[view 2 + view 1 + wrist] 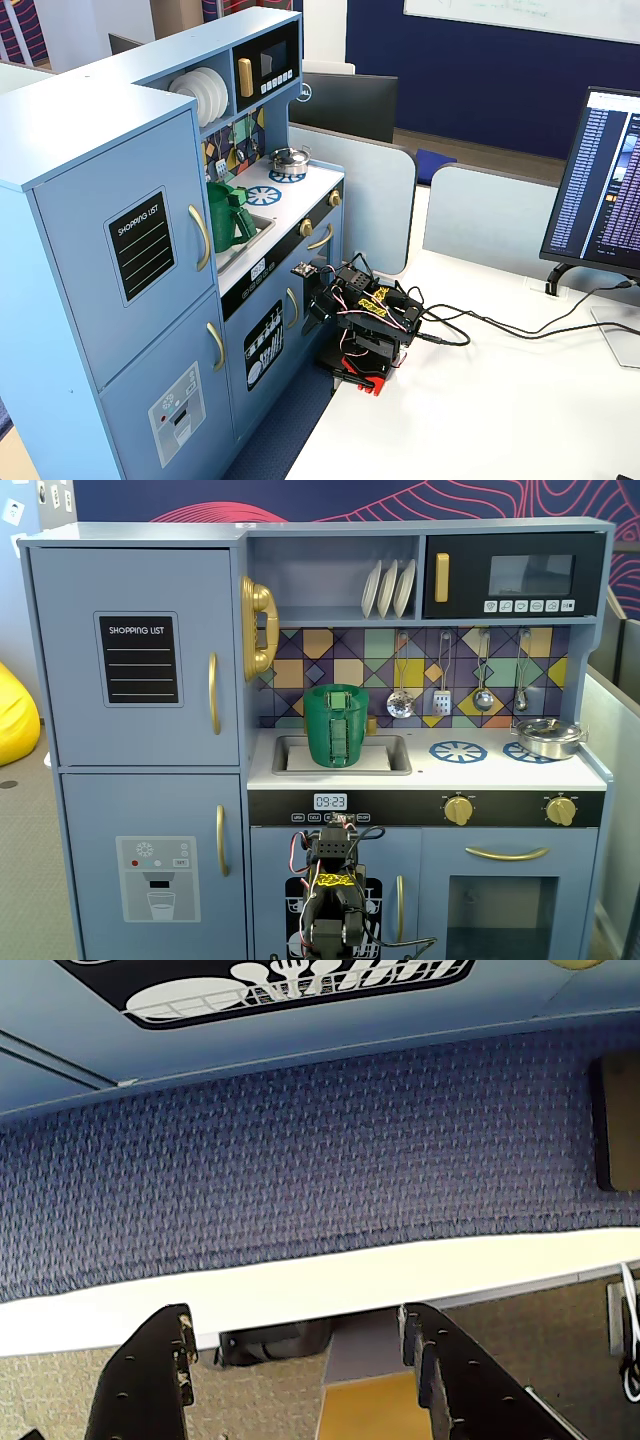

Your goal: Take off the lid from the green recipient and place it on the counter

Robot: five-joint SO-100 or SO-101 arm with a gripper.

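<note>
The dark green recipient (pixel 336 730) stands upright in the sink of the toy kitchen; it also shows in the other fixed view (pixel 228 220). The bright green lid (pixel 336 690) sits on top of it, seen nearly edge-on. The white counter (pixel 490 770) runs to the right of the sink. My arm (pixel 335 895) is folded low in front of the kitchen's lower doors, far below the recipient. In the wrist view my gripper (pixel 297 1315) is open and empty, with its black fingers (pixel 150 1370) pointing down at blue carpet and a white table edge.
A silver pot (pixel 548 737) sits on the right burner ring. Utensils (pixel 443 685) hang on the back wall above the counter. The arm's base stands on a white table (pixel 480 400) with cables and a monitor (pixel 610 180).
</note>
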